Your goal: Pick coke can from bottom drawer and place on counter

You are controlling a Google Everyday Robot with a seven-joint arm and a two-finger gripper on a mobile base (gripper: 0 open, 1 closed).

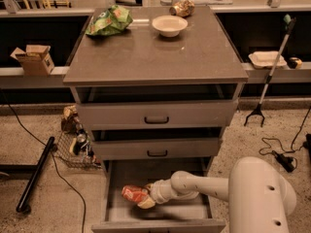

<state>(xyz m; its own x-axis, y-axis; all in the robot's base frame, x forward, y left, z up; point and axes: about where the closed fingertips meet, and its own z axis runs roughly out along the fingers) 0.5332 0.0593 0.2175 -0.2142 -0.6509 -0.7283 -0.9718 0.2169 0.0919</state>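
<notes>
The coke can [133, 193], red-orange with pale lettering, lies on its side inside the open bottom drawer [116, 212], toward its left half. My gripper [145, 196] reaches into the drawer from the right on a white arm and is at the can's right end, closed around it. The can looks slightly raised off the drawer floor, though I cannot tell for sure. The counter [155, 52] is the grey-brown slab on top of the cabinet, well above the gripper.
On the counter lie a green snack bag [109, 21], a white bowl [169, 25] and a brownish-gold can [182, 8]. Two shut drawer fronts [156, 116] sit above the open drawer. A wire basket [75, 147], a black pole [35, 174] and cables are on the floor.
</notes>
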